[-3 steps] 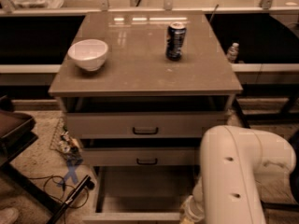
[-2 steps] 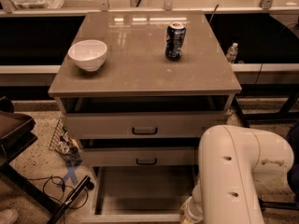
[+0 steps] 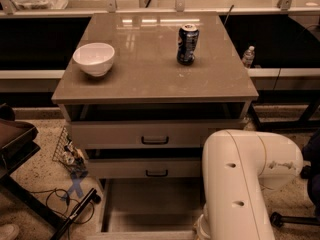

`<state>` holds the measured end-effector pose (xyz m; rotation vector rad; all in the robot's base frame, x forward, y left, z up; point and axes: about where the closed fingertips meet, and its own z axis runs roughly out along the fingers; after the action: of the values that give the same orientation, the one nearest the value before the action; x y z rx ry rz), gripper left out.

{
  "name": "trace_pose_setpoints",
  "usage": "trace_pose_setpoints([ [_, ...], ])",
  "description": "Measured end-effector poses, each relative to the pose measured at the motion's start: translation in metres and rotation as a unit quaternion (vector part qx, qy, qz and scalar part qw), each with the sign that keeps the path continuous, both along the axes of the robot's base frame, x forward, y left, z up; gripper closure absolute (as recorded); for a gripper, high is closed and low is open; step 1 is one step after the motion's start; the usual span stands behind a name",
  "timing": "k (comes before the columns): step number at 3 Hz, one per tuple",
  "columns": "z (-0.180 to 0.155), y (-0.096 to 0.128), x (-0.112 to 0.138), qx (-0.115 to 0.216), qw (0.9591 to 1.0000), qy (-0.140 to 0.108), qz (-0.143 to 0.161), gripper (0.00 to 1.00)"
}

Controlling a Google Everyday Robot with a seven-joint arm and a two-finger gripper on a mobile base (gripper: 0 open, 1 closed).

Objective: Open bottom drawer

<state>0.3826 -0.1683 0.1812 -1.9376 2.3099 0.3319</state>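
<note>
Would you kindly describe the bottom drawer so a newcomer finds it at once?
Under the tabletop with the white bowl and can are three stacked drawers. The bottom drawer is the lowest, the only one pulled far out, pale interior showing. The gripper is out of view, past the white arm.

Bottom drawer [image 3: 150, 206]: pale grey-beige, lowest of three, pulled well out from cabinet, sitting level. Smooth pale interior exposed. Front panel at lower edge of view, right part hidden behind white arm. Gripper out of view below arm.
</note>
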Motion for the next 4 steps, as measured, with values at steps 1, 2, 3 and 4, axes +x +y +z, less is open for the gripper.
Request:
trace_pose_setpoints([
  [1,-0.001,0.0008,-0.0014,0.0,1.0,0.001,0.0,0.51],
  [2,-0.0015,0.0012,-0.0023,0.001,1.0,0.002,0.001,0.28],
  [3,-0.0022,0.0018,-0.0034,0.001,1.0,0.003,0.001,0.05],
  [4,-0.0014,0.0024,-0.0045,0.001,1.0,0.006,0.002,0.0],
])
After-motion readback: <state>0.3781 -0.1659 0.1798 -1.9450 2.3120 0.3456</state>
